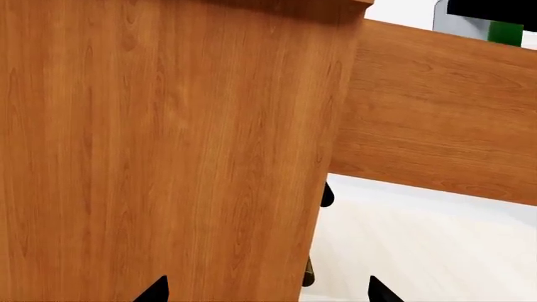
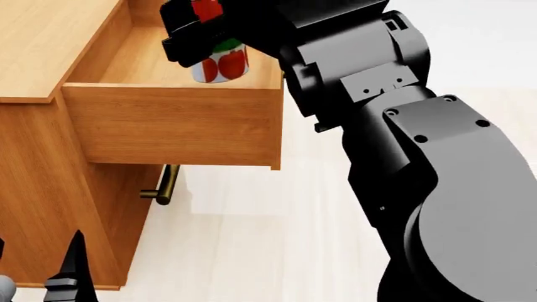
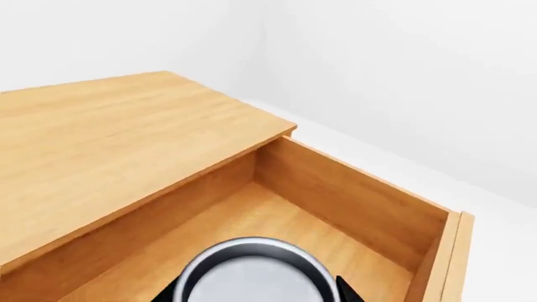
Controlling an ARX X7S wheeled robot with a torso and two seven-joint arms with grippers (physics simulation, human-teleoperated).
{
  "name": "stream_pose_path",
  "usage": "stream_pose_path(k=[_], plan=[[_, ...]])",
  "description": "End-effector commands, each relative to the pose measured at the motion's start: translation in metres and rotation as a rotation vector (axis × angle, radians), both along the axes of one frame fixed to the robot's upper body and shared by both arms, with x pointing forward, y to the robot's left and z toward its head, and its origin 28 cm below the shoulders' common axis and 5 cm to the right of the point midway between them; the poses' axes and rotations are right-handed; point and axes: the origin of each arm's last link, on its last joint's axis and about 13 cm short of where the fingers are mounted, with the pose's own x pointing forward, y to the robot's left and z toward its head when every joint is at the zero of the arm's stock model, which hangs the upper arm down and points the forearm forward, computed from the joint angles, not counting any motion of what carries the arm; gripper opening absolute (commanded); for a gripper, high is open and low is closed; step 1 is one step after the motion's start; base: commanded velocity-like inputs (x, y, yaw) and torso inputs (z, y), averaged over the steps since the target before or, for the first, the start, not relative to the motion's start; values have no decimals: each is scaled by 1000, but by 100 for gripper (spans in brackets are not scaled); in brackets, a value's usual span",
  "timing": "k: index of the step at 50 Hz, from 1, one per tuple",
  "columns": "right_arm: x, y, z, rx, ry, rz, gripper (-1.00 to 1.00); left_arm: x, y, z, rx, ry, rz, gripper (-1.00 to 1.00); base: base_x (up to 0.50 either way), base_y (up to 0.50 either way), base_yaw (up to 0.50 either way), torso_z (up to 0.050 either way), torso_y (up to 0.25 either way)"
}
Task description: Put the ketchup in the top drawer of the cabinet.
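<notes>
Ketchup can (image 2: 222,65) clamped in right gripper (image 2: 201,38) above open top drawer (image 2: 176,126); left gripper (image 2: 71,270) finger spread unclear.

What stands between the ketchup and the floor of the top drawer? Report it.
Nothing visible. The right gripper holds the ketchup over the pulled-out top drawer. In the right wrist view, the drawer's wooden floor around the can shows bare; the patch directly beneath it is hidden.

Right gripper (image 2: 205,41) closed, arm stretched forward
</notes>
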Motion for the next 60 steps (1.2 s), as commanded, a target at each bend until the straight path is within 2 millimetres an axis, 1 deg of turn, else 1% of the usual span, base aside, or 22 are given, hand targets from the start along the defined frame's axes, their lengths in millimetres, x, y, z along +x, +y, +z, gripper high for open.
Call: stream_pose_path(k=[1,6,10,11,12,14,16,17,18,21,22,24,26,28,30,32,41,43,44,47,48,60], plan=[[0,0,-1,-26,-5,11,-100,0,0,-1,-1,2,-2,100,0,0,0,0,0],[1,0,-6,-21,-2,14,-100,1,0,-1,0,5,-1,100,0,0,0,0,0],[1,0,-4,-14,-1,17,-100,1,0,-1,0,5,-1,100,0,0,0,0,0],[2,0,-11,-11,-1,16,-100,2,0,-1,0,5,-1,100,0,0,0,0,0],[1,0,-6,-12,-2,15,-100,2,0,-1,0,6,0,100,0,0,0,0,0],[1,0,-4,-8,-3,13,-100,2,0,-1,0,5,0,100,0,0,0,0,0],[3,0,-13,-6,-3,13,-100,2,0,-1,0,7,-1,100,0,0,0,0,0],[1,0,-7,-8,-2,13,-100,2,0,-2,2,7,-2,100,0,0,0,0,0],[1,0,-6,-8,-1,13,-100,2,0,-2,2,8,-2,100,0,0,0,0,0],[3,0,-15,-6,1,13,-100,2,0,-1,1,7,-1,100,0,0,0,0,0],[1,0,-7,-3,2,14,-100,2,0,-2,0,10,-1,100,0,0,0,0,0],[1,0,-8,-2,5,13,-100,2,0,-2,2,9,-1,100,0,0,0,0,0],[3,0,-16,0,7,13,-100,2,0,-2,1,9,0,100,0,0,0,0,0],[2,0,-10,1,8,14,-100,2,0,-2,1,8,0,100,0,0,0,0,5],[3,0,-17,1,8,12,-100,2,0,-2,3,9,0,100,0,0,0,0,0],[2,0,-10,5,8,11,-100,1,0,-3,2,9,1,100,0,0,0,0,0],[2,-1,-11,7,12,7,-100,1,1,-2,2,7,1,100,0,0,0,0,0],[3,-1,-17,9,14,7,-100,1,1,-2,2,7,2,100,0,0,0,0,0],[2,-1,-10,10,14,5,-100,1,1,-2,2,8,2,100,0,0,0,0,0],[2,-1,-11,8,15,1,-100,1,1,-2,3,7,3,100,0,0,0,0,0],[2,-1,-11,10,15,0,100,1,1,-2,3,8,3,100,0,0,0,0,0],[2,-1,-12,9,12,-16,100,0,1,-3,2,9,5,100,0,0,0,0,0]])
